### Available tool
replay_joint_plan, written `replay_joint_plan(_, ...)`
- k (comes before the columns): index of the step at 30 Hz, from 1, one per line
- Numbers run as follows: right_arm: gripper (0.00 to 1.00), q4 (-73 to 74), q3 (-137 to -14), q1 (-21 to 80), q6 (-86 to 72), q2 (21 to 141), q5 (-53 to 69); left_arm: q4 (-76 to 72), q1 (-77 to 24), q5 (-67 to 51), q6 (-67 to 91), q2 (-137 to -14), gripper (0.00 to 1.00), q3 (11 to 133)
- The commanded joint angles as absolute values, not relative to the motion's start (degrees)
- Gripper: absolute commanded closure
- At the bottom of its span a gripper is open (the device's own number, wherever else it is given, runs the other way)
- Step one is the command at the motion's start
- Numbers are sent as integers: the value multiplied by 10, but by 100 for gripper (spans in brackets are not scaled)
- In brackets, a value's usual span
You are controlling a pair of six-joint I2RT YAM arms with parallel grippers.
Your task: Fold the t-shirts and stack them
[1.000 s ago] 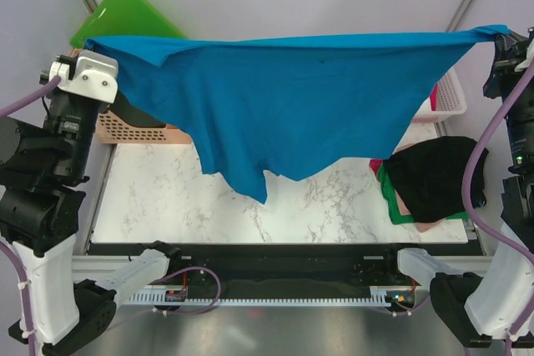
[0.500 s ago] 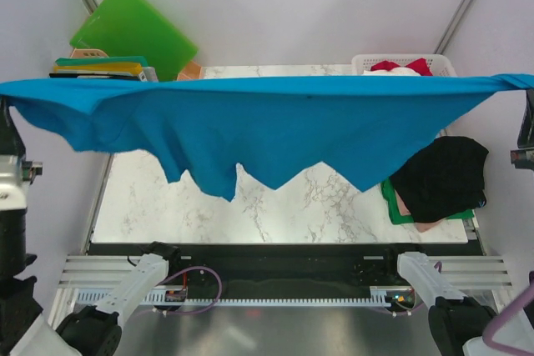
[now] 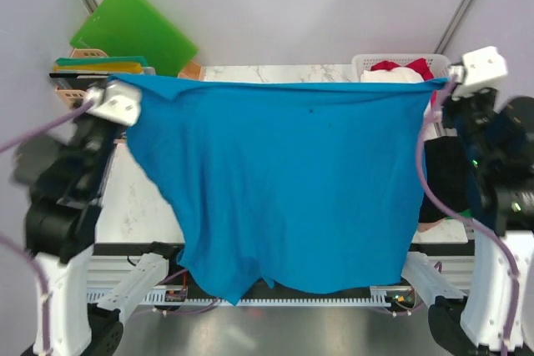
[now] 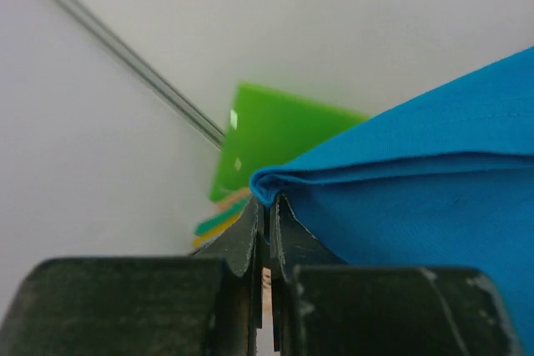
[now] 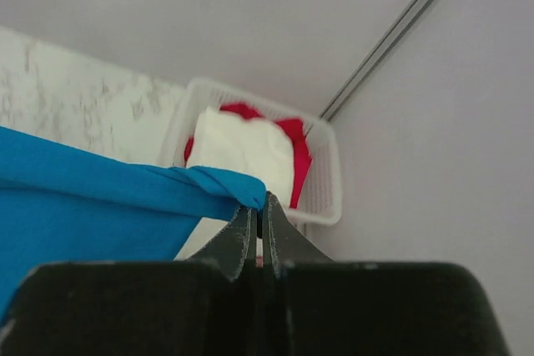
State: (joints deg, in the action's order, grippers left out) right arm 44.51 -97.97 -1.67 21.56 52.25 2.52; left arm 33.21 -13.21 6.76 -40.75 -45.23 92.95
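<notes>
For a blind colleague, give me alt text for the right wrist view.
The right arm's fingers pinch a corner of the blue t-shirt. Behind, a white lattice basket holds white cloth and red cloth.

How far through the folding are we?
Done: a black t-shirt lies at the table's right. In hand: the blue t-shirt hangs spread, unfolded, between left pincer and right pincer, both shut on it. Left: the white t-shirt and red t-shirt in the basket.

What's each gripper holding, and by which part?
Both are shut on the blue t-shirt: left gripper pinches its upper left corner, right gripper its upper right corner; it hangs spread between them.
</notes>
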Motion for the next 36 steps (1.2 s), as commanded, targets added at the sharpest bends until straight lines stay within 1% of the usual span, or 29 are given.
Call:
replay_joint_plan(1, 100, 397, -881, -28, 249, 538, -41, 283, -125, 113, -407, -492, 98, 828)
replay_joint_plan(2, 100, 385, -856, -28, 253, 547, -38, 271, -125, 108, -413, -499, 98, 804)
replay_joint_plan(3, 100, 372, -806, -28, 257, 553, -35, 257, -125, 109, -420, -506, 98, 761)
replay_joint_plan(6, 100, 320, -723, -25, 274, 590, -26, 207, -124, 104, -437, -548, 98, 703)
replay_joint_plan(9, 100, 262, -673, -17, 292, 652, -36, 173, -122, 89, -435, -601, 98, 688)
replay_joint_plan(10, 100, 234, -667, -15, 296, 690, -38, 166, -118, 84, -431, -615, 98, 689)
replay_joint_plan(13, 100, 160, -650, -9, 307, 749, -49, 142, -110, 73, -427, -678, 98, 702)
replay_joint_plan(14, 100, 146, -651, -8, 308, 790, -50, 135, -108, 65, -425, -693, 98, 708)
replay_joint_plan(16, 100, 108, -667, -4, 308, 831, -58, 127, -104, 63, -422, -735, 98, 724)
replay_joint_plan(17, 100, 99, -676, -4, 307, 871, -60, 125, -103, 63, -420, -746, 98, 732)
replay_joint_plan(18, 100, 94, -699, 16, 303, 891, -64, 120, -100, 63, -419, -760, 98, 744)
replay_joint_plan(22, 100, 69, -757, 44, 298, 990, -90, 113, -77, 55, -388, -835, 98, 783)
replay_joint_plan(25, 100, 48, -797, 59, 288, 1033, -105, 109, -69, 56, -374, -880, 98, 809)
replay_joint_plan(36, 100, 26, -950, 80, 277, 1151, -163, 72, -66, 59, -336, -987, 98, 860)
